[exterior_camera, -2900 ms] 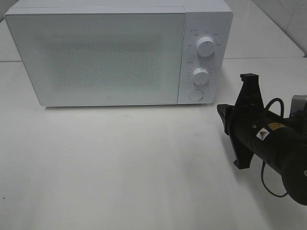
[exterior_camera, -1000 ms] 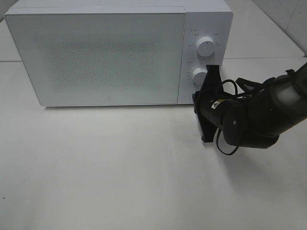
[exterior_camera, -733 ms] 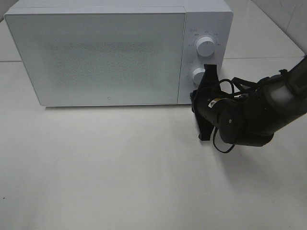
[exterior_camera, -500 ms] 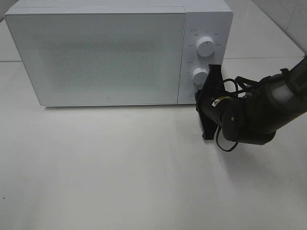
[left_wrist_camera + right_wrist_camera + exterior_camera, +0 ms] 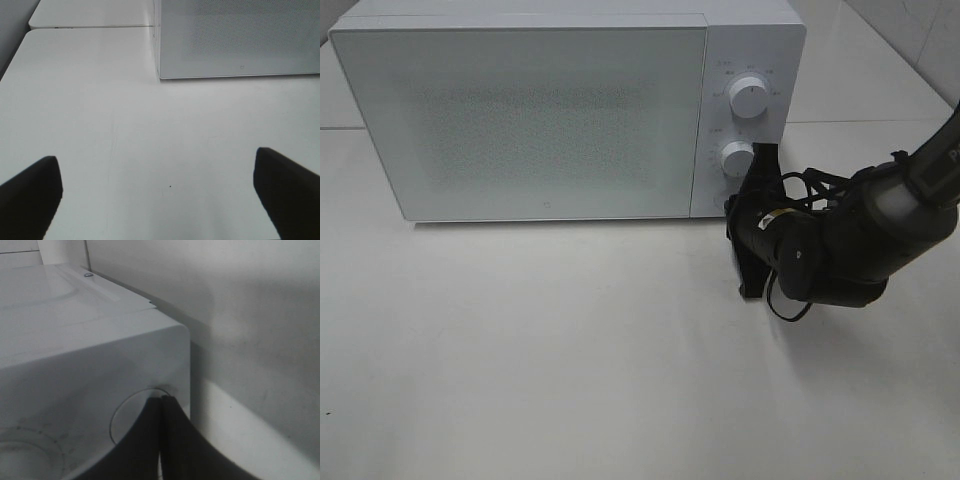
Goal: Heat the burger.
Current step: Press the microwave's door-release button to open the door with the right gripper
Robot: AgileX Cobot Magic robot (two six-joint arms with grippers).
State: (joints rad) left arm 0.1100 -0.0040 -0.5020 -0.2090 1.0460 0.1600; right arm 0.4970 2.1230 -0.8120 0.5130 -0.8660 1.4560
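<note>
The burger is out of view. A white microwave [image 5: 520,110] stands at the back of the table with its door closed; its lower door corner shows in the left wrist view [image 5: 240,40]. My right gripper [image 5: 733,205] is shut, its tips pressed against the round button at the lower right of the control panel. The right wrist view shows the closed fingertips [image 5: 162,398] touching that round button [image 5: 127,417]. My left gripper [image 5: 160,200] is open and empty over bare table, in front of the microwave's left end.
Two white knobs, an upper one [image 5: 749,97] and a lower one [image 5: 736,158], sit above the button on the panel. The white table [image 5: 540,350] stretches in front of the microwave. A table seam [image 5: 90,26] runs behind on the left.
The right arm swung in from the right side of the table to the control panel. Over the last second it only shifted slightly at the button. The door stays closed.
</note>
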